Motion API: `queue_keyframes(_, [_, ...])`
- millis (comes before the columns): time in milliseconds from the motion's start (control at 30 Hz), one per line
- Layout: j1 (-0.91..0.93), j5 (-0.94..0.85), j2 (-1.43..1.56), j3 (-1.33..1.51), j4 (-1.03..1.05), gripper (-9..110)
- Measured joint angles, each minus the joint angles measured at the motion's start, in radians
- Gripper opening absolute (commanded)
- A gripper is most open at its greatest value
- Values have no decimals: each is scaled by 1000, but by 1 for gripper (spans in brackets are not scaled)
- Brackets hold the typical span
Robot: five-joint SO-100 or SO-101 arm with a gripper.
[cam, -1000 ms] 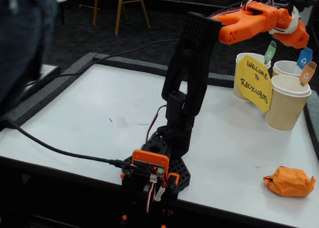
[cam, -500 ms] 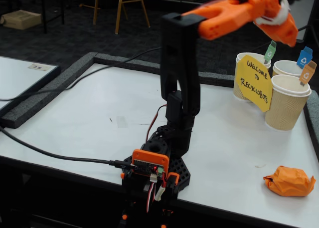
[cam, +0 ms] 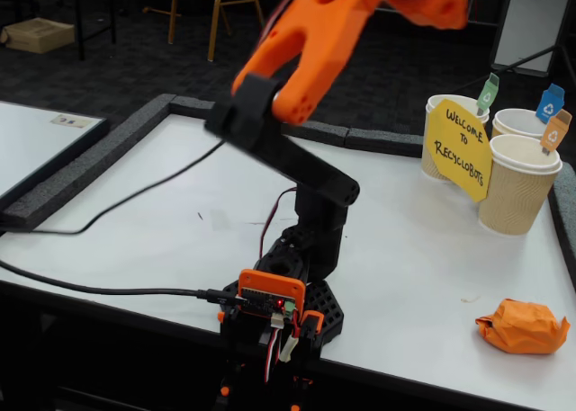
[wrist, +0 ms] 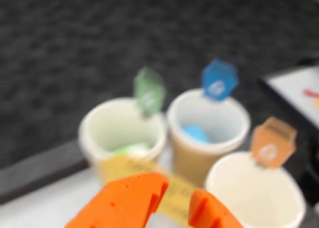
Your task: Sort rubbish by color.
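One orange arm (cam: 306, 60) raised high, folded toward the frame's top, end effector (wrist: 177, 200) slightly parted, holding nothing.
Crumpled orange paper wad (cam: 524, 326) lies lower right on the white surface (cam: 162, 213); green wad (wrist: 130, 149) and blue wad (wrist: 195, 133) sit blurred inside ribbed beige cups (cam: 517, 186).

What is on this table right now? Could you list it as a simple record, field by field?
arm: raised high above the table, pulled back from the cups
gripper: jaws slightly apart, nothing between them
green-tagged cup: something green inside
blue-tagged cup: something blue inside
orange-tagged cup: looks empty
orange paper wad: lying on the table, apart from the cups
yellow sign: leaning against the cups
left to do: orange wad not yet in a cup
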Motion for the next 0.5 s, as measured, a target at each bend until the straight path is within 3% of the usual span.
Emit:
queue_keyframes(200, [-51, 0, 124, 8, 201, 0])
queue_keyframes(500, [-40, 0, 170, 71, 235, 0])
